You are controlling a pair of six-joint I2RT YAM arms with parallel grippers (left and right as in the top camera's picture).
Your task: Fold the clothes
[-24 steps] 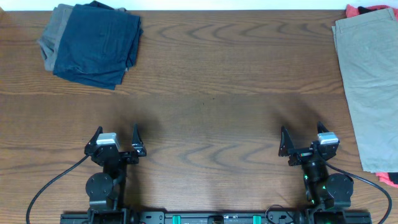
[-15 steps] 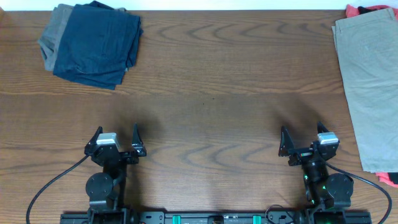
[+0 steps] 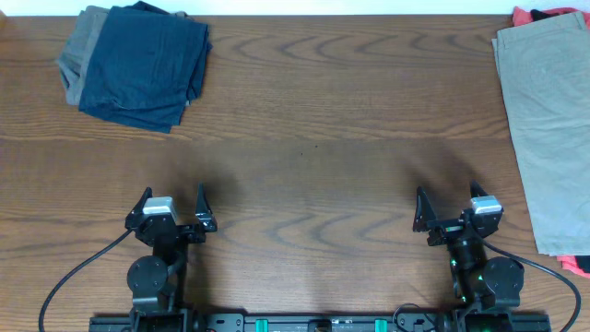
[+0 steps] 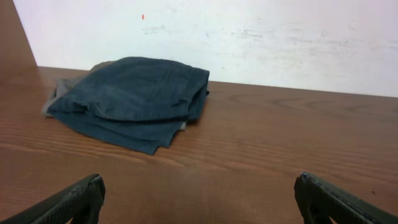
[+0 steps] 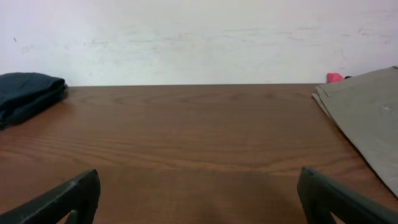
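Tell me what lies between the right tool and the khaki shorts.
Nothing: only bare table between the right tool and the shorts, seen in the overhead view.

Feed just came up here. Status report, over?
Left claw and right claw open, empty, at near edge. Shorts flat at right edge, ungripped. Nothing between right claw and shorts; navy pile far left.

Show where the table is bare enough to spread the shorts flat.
Bare wood: the whole middle of the table, between the navy pile far left and the khaki shorts along the right edge, ahead of the left gripper and right gripper. Crowded: right edge, shorts over a red garment.
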